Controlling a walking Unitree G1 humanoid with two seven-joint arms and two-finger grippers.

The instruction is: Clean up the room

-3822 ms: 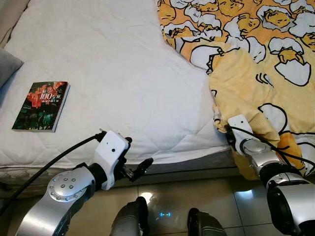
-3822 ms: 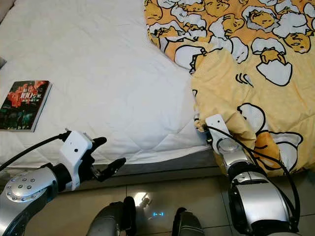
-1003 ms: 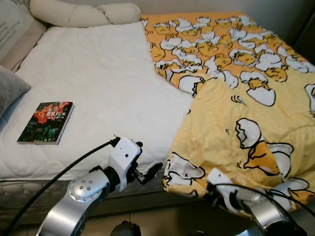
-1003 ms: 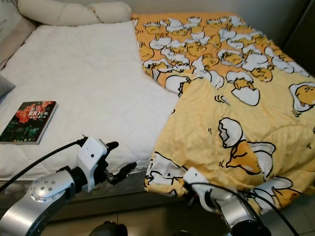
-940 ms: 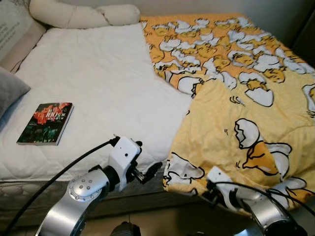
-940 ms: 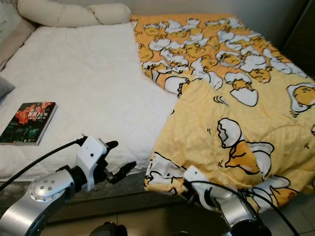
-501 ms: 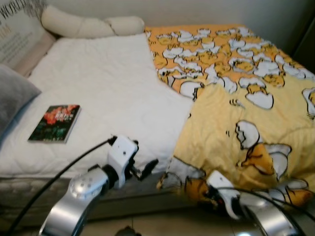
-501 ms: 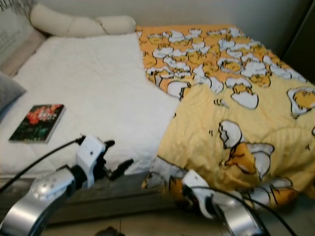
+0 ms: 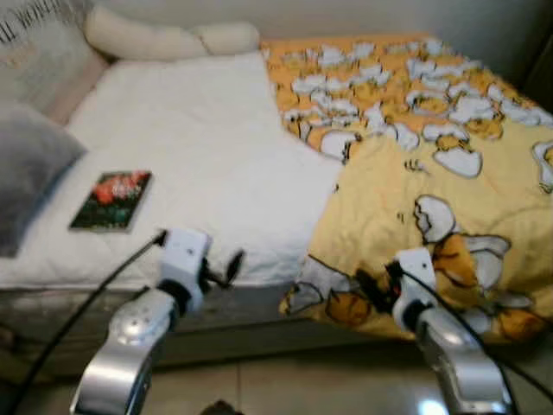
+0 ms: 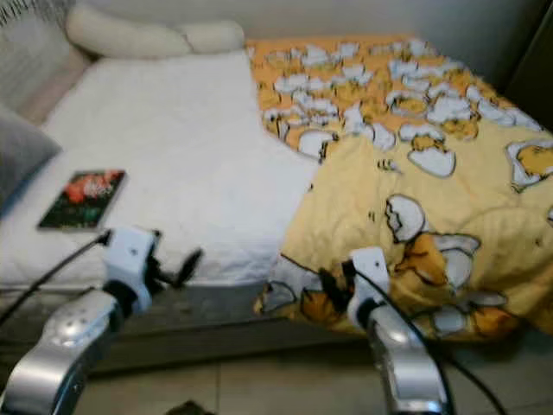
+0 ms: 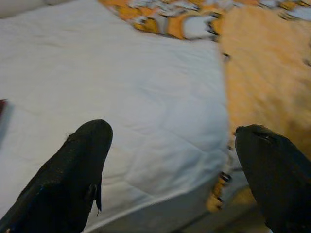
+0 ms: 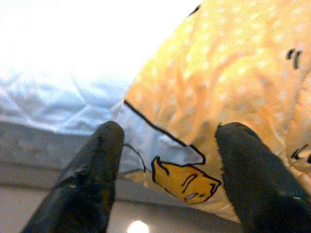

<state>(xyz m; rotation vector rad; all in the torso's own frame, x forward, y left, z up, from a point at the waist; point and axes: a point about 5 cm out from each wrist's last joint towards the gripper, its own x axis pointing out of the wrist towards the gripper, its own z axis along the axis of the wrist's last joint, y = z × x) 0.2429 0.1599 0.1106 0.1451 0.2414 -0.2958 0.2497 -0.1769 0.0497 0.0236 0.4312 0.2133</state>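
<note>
Right gripper (image 10: 333, 281) first: fingers spread w/ nothing between them, hovering at the foot edge of the bed, tips just at the hanging corner of the yellow blanket (image 10: 415, 173). Wrist view on that side has my two black fingers (image 12: 92, 179) apart, the blanket's egg-print corner (image 12: 180, 174) drooping between & beyond them, over the mattress side; can't tell if a tip touches the cloth.

Left gripper (image 9: 232, 264) is released too, fingers wide, nothing held, raised in front of the bed's near edge beside the white mattress pad (image 9: 190, 138). Its wrist view looks past both fingers (image 11: 68, 179) across the white pad to the blanket's edge.

Blanket covers the right half of the bed, orange egg pattern toward the head end, large-egg-print yellow underside folded over near the foot, one corner spilling over the edge toward the floor (image 9: 285, 380).

Book (image 9: 111, 200) w/ dark red/green cover lies flat on the left part of the pad, well apart from both grippers. Grey pillow (image 9: 26, 173) just left of it; cream bolster (image 9: 164, 39) along the head of the bed.
</note>
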